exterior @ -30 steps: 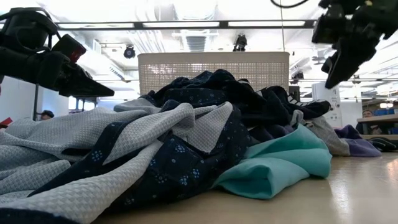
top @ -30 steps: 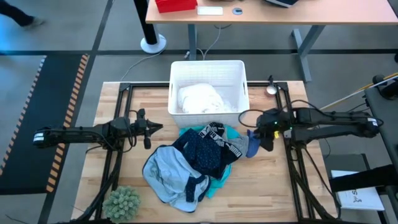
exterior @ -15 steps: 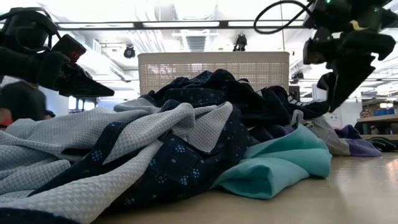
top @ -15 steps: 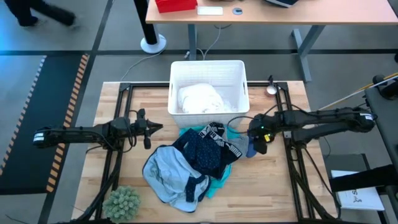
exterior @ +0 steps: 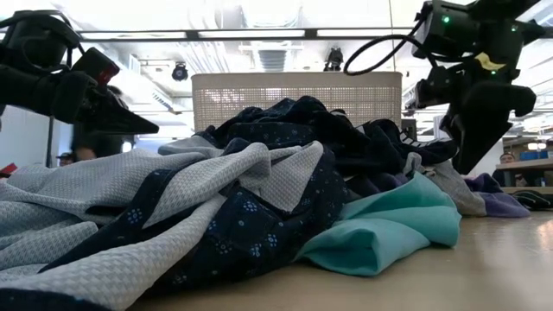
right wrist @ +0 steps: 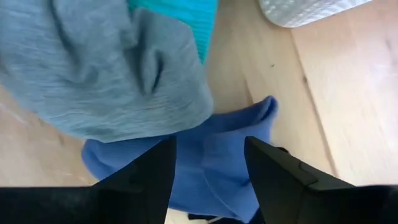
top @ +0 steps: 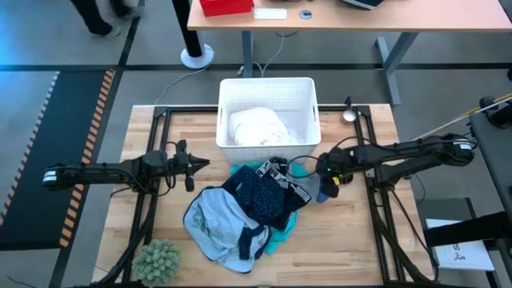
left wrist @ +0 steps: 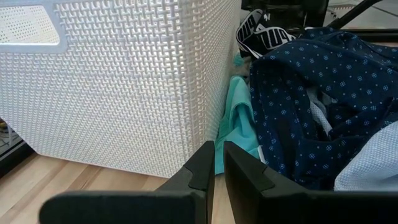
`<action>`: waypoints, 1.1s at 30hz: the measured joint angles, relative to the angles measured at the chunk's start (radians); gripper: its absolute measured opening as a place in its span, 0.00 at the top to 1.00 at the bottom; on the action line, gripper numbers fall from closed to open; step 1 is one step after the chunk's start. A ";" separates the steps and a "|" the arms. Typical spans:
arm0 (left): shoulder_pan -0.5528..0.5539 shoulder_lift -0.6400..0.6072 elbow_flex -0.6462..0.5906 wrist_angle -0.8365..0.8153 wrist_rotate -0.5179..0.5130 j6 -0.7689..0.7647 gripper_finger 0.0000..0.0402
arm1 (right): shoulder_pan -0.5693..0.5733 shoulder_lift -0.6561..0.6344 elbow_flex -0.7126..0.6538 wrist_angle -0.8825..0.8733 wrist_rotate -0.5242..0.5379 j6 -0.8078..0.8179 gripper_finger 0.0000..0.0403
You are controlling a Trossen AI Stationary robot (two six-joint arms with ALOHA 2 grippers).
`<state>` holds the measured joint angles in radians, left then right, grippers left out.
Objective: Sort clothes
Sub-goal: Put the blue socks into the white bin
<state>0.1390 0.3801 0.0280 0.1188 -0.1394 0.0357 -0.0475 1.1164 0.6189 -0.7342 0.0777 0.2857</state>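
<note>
Wooden table, viewed from above, carried one white slotted basket at its far middle edge, with a white garment bundled inside. Directly in front of the basket lay a heap of clothes: a navy patterned garment on top at centre; a black piece with white lettered waistband nearest the basket; a light blue garment spread toward the near left; a turquoise garment showing under the heap's near edge; a grey garment on the heap's right side, overlapping a blue garment that lay flat on the wood at the right margin of the heap. Right gripper was positioned just above that blue garment, pointing down at it; its fingers stood parted, straddling the blue fabric and gripping nothing. Left gripper was held level over the table to the left of the heap, aimed toward the basket's corner and the clothes, its fingers drawn almost together with only a narrow slit between, holding nothing. A fuzzy green ball sat at the table's near left corner, close to the clothes.
</note>
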 joint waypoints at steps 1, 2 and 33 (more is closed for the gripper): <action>0.000 0.000 0.000 0.000 0.000 0.000 0.95 | 0.000 0.000 0.000 -0.002 0.008 0.006 0.56; 0.000 0.000 0.000 0.000 0.000 0.000 0.95 | 0.000 0.000 0.000 -0.008 0.020 0.011 0.56; 0.000 0.000 0.000 0.000 0.000 0.000 0.95 | 0.005 0.178 0.131 -0.108 0.020 0.030 0.98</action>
<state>0.1390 0.3801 0.0280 0.1187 -0.1390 0.0357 -0.0421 1.2942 0.7499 -0.8420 0.0975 0.3156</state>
